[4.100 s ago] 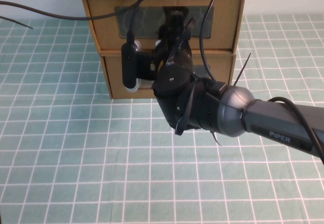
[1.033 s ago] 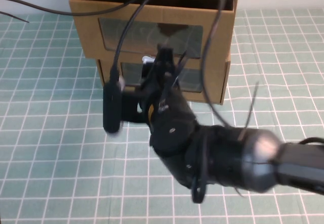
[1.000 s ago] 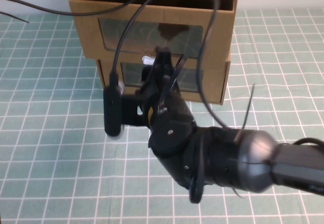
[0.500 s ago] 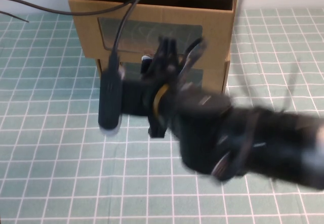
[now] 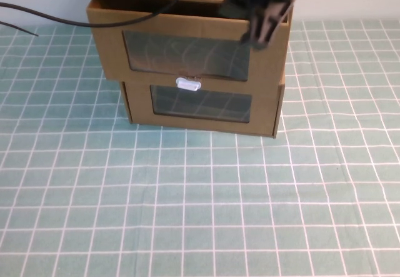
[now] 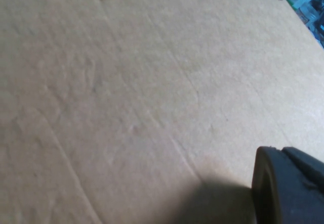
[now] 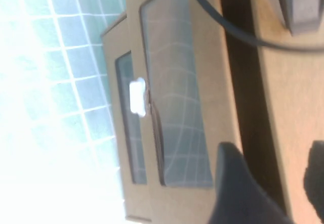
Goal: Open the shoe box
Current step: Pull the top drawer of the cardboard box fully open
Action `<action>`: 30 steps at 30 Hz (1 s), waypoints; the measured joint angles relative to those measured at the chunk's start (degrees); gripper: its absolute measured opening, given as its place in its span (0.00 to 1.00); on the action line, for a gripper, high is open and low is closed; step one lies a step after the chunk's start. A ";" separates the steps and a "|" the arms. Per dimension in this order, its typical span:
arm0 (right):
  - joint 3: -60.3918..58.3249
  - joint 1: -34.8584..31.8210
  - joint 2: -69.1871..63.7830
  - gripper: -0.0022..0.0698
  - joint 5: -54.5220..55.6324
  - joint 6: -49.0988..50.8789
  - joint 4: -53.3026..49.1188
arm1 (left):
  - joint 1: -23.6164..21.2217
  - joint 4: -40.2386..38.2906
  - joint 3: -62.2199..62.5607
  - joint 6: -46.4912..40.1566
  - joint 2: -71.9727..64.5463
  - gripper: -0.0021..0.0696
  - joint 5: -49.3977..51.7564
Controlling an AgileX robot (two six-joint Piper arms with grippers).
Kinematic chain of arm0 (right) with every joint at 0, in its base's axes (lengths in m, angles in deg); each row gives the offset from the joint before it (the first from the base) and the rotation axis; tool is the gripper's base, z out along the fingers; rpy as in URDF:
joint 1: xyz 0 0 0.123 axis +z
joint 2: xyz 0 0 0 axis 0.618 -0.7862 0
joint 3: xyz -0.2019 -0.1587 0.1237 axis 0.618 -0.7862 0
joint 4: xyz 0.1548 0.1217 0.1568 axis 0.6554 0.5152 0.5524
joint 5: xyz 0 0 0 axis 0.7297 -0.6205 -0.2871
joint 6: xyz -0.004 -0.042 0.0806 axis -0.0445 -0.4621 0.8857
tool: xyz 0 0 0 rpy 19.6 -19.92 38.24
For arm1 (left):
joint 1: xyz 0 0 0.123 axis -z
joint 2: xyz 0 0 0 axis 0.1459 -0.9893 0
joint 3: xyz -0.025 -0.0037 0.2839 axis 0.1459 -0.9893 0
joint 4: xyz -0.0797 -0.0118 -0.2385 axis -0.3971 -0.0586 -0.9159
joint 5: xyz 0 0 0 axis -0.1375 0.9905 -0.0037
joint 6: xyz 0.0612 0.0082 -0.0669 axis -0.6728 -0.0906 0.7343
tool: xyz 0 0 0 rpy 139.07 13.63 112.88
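Stretching from the near edge toward the middle, the tabletop [image 5: 187, 202] is showing its green gridded mat and offering wide open room on the near side, with further strips running along the left and right.

Past that stretch, the shoe box [image 5: 269, 111] is sitting at the far middle, turned a little so its right corner is pointing nearer. It is showing two windowed cardboard fronts, one above the other. The lower drawer [image 5: 200, 105] is sitting flush in its frame. The upper drawer [image 5: 184, 52] is standing slid out toward the near side, its bottom edge overhanging the lower front and a dark gap opening behind its top edge. A white tab [image 5: 189, 83] is sitting at the seam between the two fronts, near the middle.

Above the upper drawer's far right top edge, the right gripper [image 5: 259, 32] is hanging in the air, its fingers [image 7: 235, 188] standing apart and gripping nothing, with only the box top showing between them.

Farther back, the left gripper [image 6: 289, 187] is sitting very close to a broad plain cardboard face, casting a shadow on it; how wide it is standing I cannot tell. A dark cable [image 5: 50, 17] is trailing in from the far left edge toward the box top.
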 joint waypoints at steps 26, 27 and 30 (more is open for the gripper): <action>3.90 -7.01 -13.77 0.17 -1.81 -8.77 8.42 | 0.00 1.01 0.00 0.69 0.10 0.02 -0.26; 3.90 -7.02 -13.77 0.13 -2.66 -9.78 10.44 | 0.00 1.15 0.00 0.69 0.10 0.02 -0.36; 3.90 -7.14 -13.89 0.09 -4.65 -12.37 15.17 | 0.00 1.42 0.00 0.78 0.10 0.02 -0.70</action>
